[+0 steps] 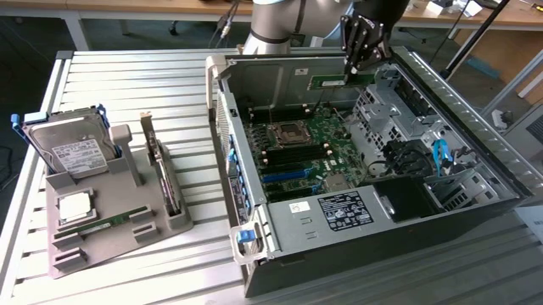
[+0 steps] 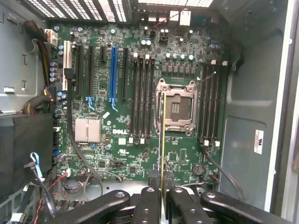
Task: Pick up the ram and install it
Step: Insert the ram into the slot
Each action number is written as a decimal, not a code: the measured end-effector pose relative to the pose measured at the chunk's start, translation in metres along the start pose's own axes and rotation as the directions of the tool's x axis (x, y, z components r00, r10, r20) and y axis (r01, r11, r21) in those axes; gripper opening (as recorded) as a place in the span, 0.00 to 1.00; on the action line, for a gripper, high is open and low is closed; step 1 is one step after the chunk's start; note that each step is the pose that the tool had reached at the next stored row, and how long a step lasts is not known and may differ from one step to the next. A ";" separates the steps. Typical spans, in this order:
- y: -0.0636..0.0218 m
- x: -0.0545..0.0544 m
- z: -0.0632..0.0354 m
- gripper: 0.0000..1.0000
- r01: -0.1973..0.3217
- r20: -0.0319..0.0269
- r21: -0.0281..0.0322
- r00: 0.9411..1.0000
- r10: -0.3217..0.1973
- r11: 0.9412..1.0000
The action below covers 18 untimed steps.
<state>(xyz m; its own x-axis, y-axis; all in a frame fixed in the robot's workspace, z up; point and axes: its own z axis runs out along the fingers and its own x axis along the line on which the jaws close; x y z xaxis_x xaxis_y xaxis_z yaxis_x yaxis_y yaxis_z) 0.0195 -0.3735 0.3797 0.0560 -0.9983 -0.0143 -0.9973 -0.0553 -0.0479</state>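
The pincer [image 1: 351, 68] grips the ram [image 1: 337, 81] edgewise, with the open computer case [image 1: 475, 127] beneath it on a white slatted table [image 1: 127, 76] and a wooden table [image 1: 127, 7] beyond.

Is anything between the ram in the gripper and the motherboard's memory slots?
Nothing visible. The gripper holds the ram in open air above the motherboard; the memory slots beside the socket look empty.
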 end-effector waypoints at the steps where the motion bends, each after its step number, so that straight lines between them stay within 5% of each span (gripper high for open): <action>1: 0.0001 0.000 0.0017 0.15 0.000 0.000 -0.001 1.000 0.000 1.000; 18: 0.0027 0.007 0.0491 0.15 0.001 0.001 -0.018 1.000 -0.001 1.000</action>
<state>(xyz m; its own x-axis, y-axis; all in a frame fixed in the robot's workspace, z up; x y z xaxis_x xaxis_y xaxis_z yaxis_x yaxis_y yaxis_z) 0.0195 -0.3797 0.3304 0.0572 -0.9982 -0.0154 -0.9979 -0.0567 -0.0301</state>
